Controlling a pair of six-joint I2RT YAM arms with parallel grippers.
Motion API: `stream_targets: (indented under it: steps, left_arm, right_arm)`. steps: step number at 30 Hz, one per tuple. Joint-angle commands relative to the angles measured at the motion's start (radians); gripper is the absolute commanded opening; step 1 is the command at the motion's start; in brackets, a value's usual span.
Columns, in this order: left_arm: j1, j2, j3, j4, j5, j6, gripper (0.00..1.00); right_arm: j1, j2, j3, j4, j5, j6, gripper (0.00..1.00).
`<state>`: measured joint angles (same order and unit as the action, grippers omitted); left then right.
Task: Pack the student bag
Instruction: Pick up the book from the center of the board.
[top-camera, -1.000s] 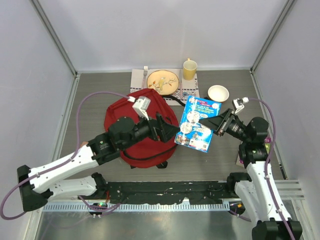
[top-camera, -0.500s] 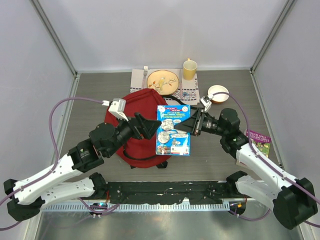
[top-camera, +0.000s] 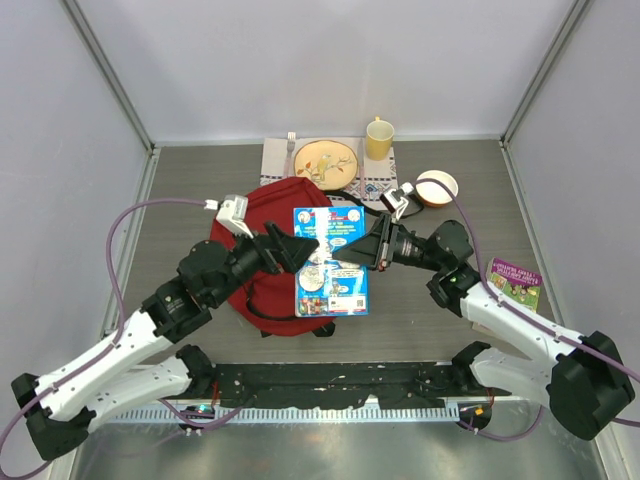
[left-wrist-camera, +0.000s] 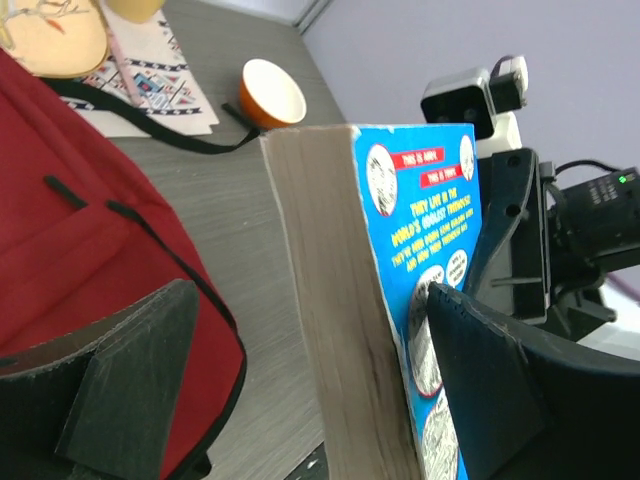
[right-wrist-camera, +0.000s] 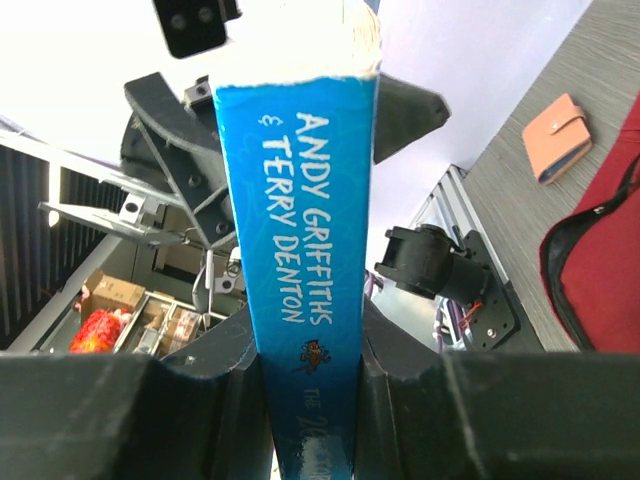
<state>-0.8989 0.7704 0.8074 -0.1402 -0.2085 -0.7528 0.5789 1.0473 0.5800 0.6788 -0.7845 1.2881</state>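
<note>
While my right hand (top-camera: 373, 252) clamps the book (top-camera: 333, 278) and my left hand (top-camera: 305, 246) gapes wide around it, the bag (top-camera: 278, 203) looks unpacked.

Blue book (top-camera: 330, 262) has moved left. 1 s ago it sat right of the student bag (top-camera: 262, 275), just clear of it. Now it overlaps the bag's right edge in the top view and is turned squarer to the camera.

Right end effector (top-camera: 368, 250), clamped on the book's right edge, has travelled left with it; the right arm has swung from tucked at the right side to stretched across the tabletop.

That swing uncovered a purple book (top-camera: 515, 282) on the right.

Left end effector (top-camera: 308, 248) has backed off leftward; its spread fingers now flank the book's left edge.
</note>
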Motion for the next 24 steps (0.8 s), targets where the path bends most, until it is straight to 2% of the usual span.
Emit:
stream_targets:
  steps: [1,2,8,12,14,15,18,20,23,24]
  left_arm:
    - [0.072,-0.023,-0.053,0.143,0.205,-0.058,0.99]
    - [0.081,-0.025,-0.082,0.204,0.24,-0.086,1.0]
    - [0.106,-0.019,-0.12,0.324,0.363,-0.123,1.0]
    - [0.107,0.001,-0.126,0.369,0.394,-0.132,0.83]
    - [0.109,0.019,-0.135,0.396,0.4,-0.14,0.82]
    - [0.109,0.026,-0.14,0.402,0.409,-0.143,0.75]
    - [0.109,0.038,-0.165,0.455,0.414,-0.169,0.73]
    - [0.11,0.046,-0.166,0.47,0.411,-0.172,0.63]
    - [0.123,0.062,-0.154,0.464,0.42,-0.163,0.33]
    - [0.126,0.066,-0.145,0.462,0.422,-0.16,0.16]
  right_arm:
    - [0.029,-0.024,0.034,0.221,-0.013,0.046,0.01]
    - [0.032,-0.026,0.027,0.237,-0.016,0.054,0.01]
    - [0.039,-0.043,0.006,0.249,-0.025,0.065,0.01]
    - [0.042,-0.043,-0.005,0.251,-0.03,0.065,0.01]
    - [0.042,-0.047,-0.008,0.258,-0.041,0.07,0.01]
    - [0.044,-0.059,-0.009,0.257,-0.039,0.068,0.01]
    - [0.044,-0.069,-0.009,0.211,-0.035,0.04,0.01]
    - [0.044,-0.064,-0.015,0.209,-0.038,0.034,0.01]
    - [0.044,-0.049,-0.025,0.199,-0.032,0.016,0.01]
    - [0.044,-0.04,-0.022,0.188,-0.029,0.01,0.01]
